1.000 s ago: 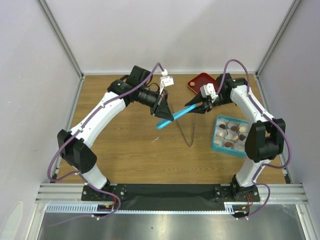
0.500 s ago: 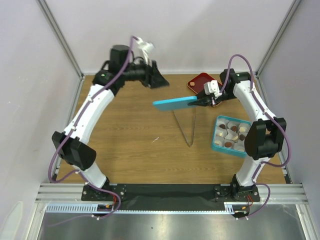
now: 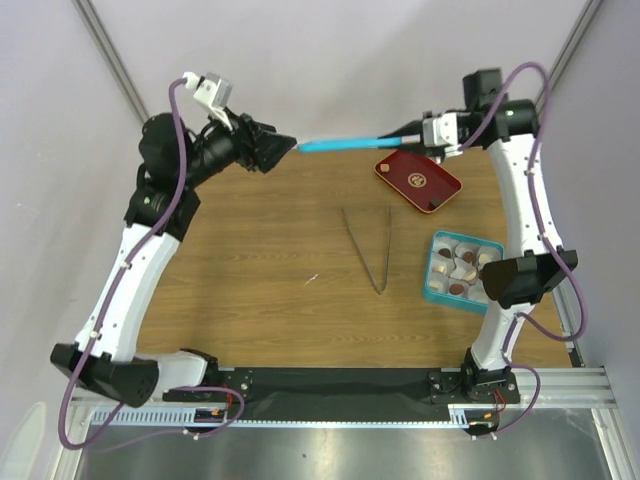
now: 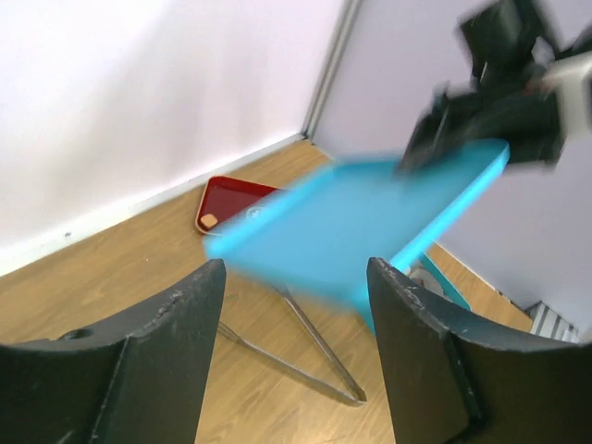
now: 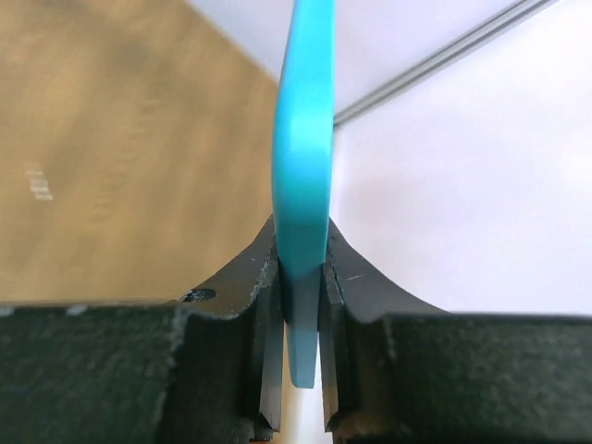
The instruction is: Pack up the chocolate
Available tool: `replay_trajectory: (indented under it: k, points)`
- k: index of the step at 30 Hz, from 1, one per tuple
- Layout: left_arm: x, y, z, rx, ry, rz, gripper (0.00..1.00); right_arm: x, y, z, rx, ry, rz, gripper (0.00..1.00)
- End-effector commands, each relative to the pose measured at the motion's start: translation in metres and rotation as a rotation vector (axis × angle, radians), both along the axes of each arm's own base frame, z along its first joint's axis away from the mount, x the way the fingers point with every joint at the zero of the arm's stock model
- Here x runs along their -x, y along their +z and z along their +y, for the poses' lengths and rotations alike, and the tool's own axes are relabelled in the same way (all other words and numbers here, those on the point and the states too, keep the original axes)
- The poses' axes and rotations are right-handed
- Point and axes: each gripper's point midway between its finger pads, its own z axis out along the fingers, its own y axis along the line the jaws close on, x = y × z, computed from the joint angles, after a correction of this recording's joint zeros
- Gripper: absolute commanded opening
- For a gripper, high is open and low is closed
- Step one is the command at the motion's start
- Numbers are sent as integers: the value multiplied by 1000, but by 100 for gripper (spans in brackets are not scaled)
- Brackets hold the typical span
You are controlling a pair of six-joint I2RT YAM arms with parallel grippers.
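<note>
Two arms: right fingers point(image 5: 231, 305) clamp teal lid point(image 3: 340, 144), long axis left-right; left fingers point(image 4: 157, 351) apart; chocolate point(image 3: 462, 268) boxed.

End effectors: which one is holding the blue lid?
The right end effector, at the back right: its jaws pinch the edge of the blue lid. The left end effector stands open, with the lid beyond its fingers, ungripped.

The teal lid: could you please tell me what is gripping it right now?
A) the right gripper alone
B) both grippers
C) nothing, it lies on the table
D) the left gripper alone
A: the right wrist view shows the right gripper shut on the teal lid, while the left gripper stands open.
</note>
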Motion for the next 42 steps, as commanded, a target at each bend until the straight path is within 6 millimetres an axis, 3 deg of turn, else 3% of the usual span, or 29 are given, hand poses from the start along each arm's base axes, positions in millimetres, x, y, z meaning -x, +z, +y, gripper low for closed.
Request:
replay_trajectory:
  k: [1,4,5,6,8,9,10,11,12,13,14,15,17,21,22,24,26,28,29,31,32,33,34,35,38,39,40,41,42]
  points:
    - [12,13,-7,17,-72,-174,70,52,66,4,-152,123,82,0]
    - [27,9,-11,-64,-144,-279,77,55,81,12,-124,163,136,0]
    - [28,5,-10,-92,-150,-294,79,49,72,15,-108,166,199,0]
    - [25,2,-6,-131,-124,-332,79,59,87,16,-95,180,184,0]
    - [22,-4,-3,-179,-113,-376,80,64,86,28,-63,174,241,0]
    - [19,-18,-3,-239,-118,-431,79,25,94,42,-111,25,118,0]
    - [21,-20,1,-256,-104,-461,80,28,112,45,-194,-93,411,0]
    - [21,-12,4,-251,-73,-523,82,6,117,37,-279,-185,453,0]
    - [18,-25,6,-263,-61,-517,83,9,133,33,-320,-146,385,0]
    - [25,-16,10,-253,-45,-562,83,-5,122,34,-310,-132,552,0]
    - [29,-17,9,-256,-62,-572,84,-18,123,24,-325,-163,632,0]
    - [34,-21,7,-259,-82,-569,84,-19,143,19,-349,-165,668,0]
    - [40,-27,3,-265,-128,-548,84,-39,133,15,-359,-181,850,0]
    - [46,-43,-10,-254,-253,-427,79,-74,123,-17,-486,-326,1085,0]
    - [46,-49,-13,-248,-271,-385,78,-81,109,-23,-491,-347,1157,0]
    - [45,-61,-20,-197,-312,-281,77,-83,101,-38,-514,-375,1280,0]
    - [46,-66,-26,-137,-327,-187,77,-92,70,-57,-542,-448,1435,0]
    - [41,-78,-32,-117,-323,-126,76,-84,68,-87,-607,-521,1453,0]
    - [47,-83,-42,-104,-340,-98,77,-91,40,-99,-660,-601,1524,0]
    - [43,-93,-50,-107,-279,-74,79,-76,30,-130,-758,-719,1583,0]
    - [53,-95,-66,-83,-308,-62,80,-72,20,-140,-785,-757,1600,0]
    - [56,-102,-73,-77,-313,-47,80,-66,-7,-147,-762,-811,1631,0]
    - [59,-106,-83,-76,-336,-38,81,-54,-11,-153,-743,-845,1630,0]
    - [68,-108,-96,-59,-364,-19,81,-45,-39,-169,-720,-937,1742,0]
    - [60,-120,-118,9,-399,97,81,-21,-80,-208,-701,-1090,1823,0]
    - [56,-115,-122,27,-404,111,81,-11,-102,-214,-703,-1098,1888,0]
    - [47,-128,-130,29,-403,164,81,0,-106,-217,-708,-1094,1888,0]
    - [44,-125,-135,52,-407,198,81,9,-111,-227,-731,-1089,1898,0]
    - [44,-125,-140,58,-427,195,81,19,-134,-228,-734,-1093,1957,0]
